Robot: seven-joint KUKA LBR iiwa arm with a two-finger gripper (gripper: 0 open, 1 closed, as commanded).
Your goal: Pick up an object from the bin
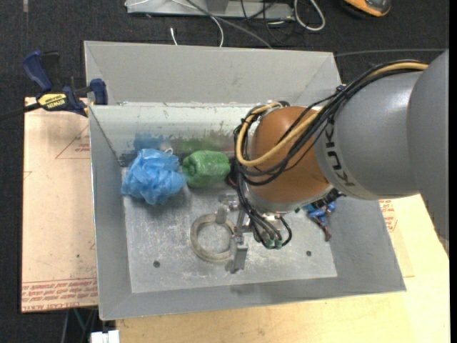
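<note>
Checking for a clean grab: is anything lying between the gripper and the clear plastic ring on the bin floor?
Nothing visible does. The gripper sits right at the rim of the clear plastic ring; the crumpled blue mesh puff and green lump lie apart behind it.

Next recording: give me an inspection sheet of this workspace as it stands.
Surface: grey metal bin, floor scuffed.
Job's things: pale ring mid-floor, by the gripper.
Clutter: blue crumpled puff and green lump side by side at the back wall; small blue-red thing on the right.
Grippers: gripper low at the ring's right rim.
Cables: yellow and black cables run over the orange cover.
Surroundings: loose cables on dark floor behind the bin.
</note>
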